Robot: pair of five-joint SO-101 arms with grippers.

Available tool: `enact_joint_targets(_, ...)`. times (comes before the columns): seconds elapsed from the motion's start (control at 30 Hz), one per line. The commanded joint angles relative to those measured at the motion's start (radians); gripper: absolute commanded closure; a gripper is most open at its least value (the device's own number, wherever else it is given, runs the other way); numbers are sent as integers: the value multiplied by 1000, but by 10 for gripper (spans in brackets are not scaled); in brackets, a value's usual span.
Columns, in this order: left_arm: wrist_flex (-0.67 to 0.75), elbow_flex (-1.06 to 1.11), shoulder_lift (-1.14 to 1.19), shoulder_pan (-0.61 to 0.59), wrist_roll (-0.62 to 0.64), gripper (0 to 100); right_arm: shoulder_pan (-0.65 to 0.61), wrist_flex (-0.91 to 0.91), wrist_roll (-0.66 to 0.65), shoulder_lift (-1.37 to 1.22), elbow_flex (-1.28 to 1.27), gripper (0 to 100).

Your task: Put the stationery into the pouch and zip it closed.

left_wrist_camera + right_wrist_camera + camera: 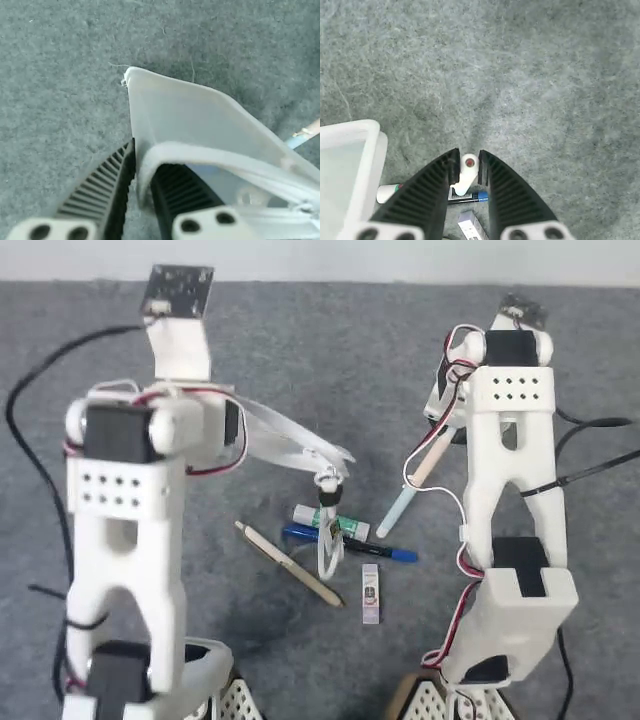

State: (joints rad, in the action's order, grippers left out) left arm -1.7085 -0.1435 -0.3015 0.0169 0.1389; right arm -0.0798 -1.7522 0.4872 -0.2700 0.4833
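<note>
Pouch of translucent white plastic with a zip along one edge point(290, 440), held off the grey felt-topped desk point(330, 350) by my left hand point(142, 167). That hand's ribbed black fingers are nearly shut and pinch one corner of the pouch wall. From that corner the pouch runs across toward the right arm. Its free end hangs above the loose stationery, and a white cord loop point(325, 530) dangles from it.

My right hand point(468, 159) is closed on a slim pen with a cream upper barrel and a pale blue lower part point(413, 487), gripped near the cream end. The pen's long axis slants down from the hand toward the pouch side, blue tip lowest and close to the pile on the desk. The pile holds:
- a white tube with a green band point(330, 519)
- a dark blue marker point(350, 545)
- a tan pen point(290, 562)
- a small white rectangular block point(371, 592)

The relation governing the coming move, as I judge it, is that the pouch's free end lies toward the left arm from the pen tip and higher than it, near but apart. The pen is the right arm's to deliver. Tip-first entry calls for raising it and lining its axis up with the pouch mouth. I cannot tell how wide that mouth gapes.
</note>
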Motion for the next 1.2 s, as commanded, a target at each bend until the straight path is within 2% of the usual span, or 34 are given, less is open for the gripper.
enact_joint_targets(0.0, -43, -130, 54, -2, 29, 991, 8, -41, -15, 77, -11, 993)
enact_joint_targets(0.2, -40, -125, 43, -26, 34, 991, 7, -41, -15, 85, -25, 993)
enact_joint_targets(0.27, -26, -104, 29, -32, 84, 990, 8, -41, -15, 105, -23, 993)
enact_joint_targets(0.43, 20, -16, -12, -32, 172, 989, 8, -41, -15, 234, -74, 993)
enact_joint_targets(0.53, 28, 27, -37, -38, 176, 989, 5, -39, -40, 317, -110, 993)
enact_joint_targets(0.73, 140, 147, -75, -38, 180, 989, -8, -39, -60, 437, -121, 993)
enact_joint_targets(0.93, 141, 170, -104, -40, 242, 989, -54, -41, -60, 559, -121, 993)
enact_joint_targets(1.17, 147, 170, -104, -72, 242, 989, -53, 33, -60, 769, -121, 993)
